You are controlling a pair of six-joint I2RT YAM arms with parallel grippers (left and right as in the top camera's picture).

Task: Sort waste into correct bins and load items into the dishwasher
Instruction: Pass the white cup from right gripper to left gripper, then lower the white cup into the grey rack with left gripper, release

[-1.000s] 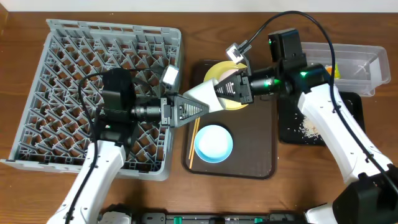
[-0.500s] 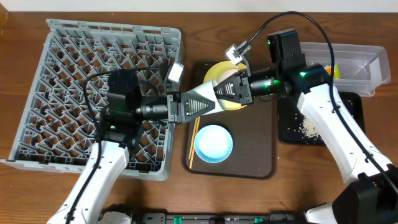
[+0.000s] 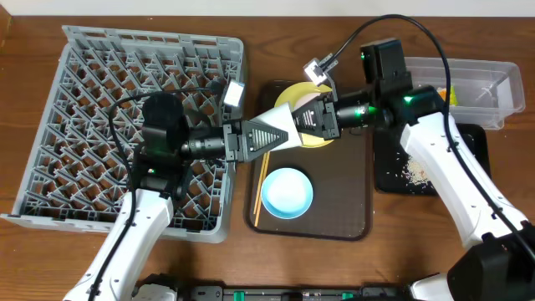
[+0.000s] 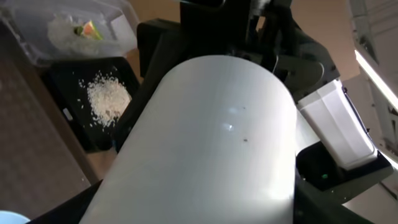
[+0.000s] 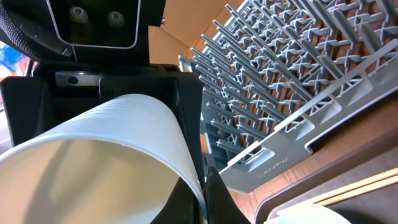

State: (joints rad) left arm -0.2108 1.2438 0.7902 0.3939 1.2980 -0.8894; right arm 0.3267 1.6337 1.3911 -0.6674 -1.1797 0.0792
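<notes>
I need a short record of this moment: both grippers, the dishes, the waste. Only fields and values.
right gripper: grips white cup at rim, above brown tray
left gripper: at the same cup, grip unclear
blue bowl: upright on brown tray
plate: on brown tray, partly under the grippers
chopsticks: left of blue bowl
rice: on black tray
wrapper: in clear tub

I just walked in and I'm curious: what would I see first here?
Two robot arms meet in the middle with a white cup between them, above the brown tray. A huge grey rack fills the left side. A light blue bowl sits on the tray next to wooden chopsticks.
</notes>
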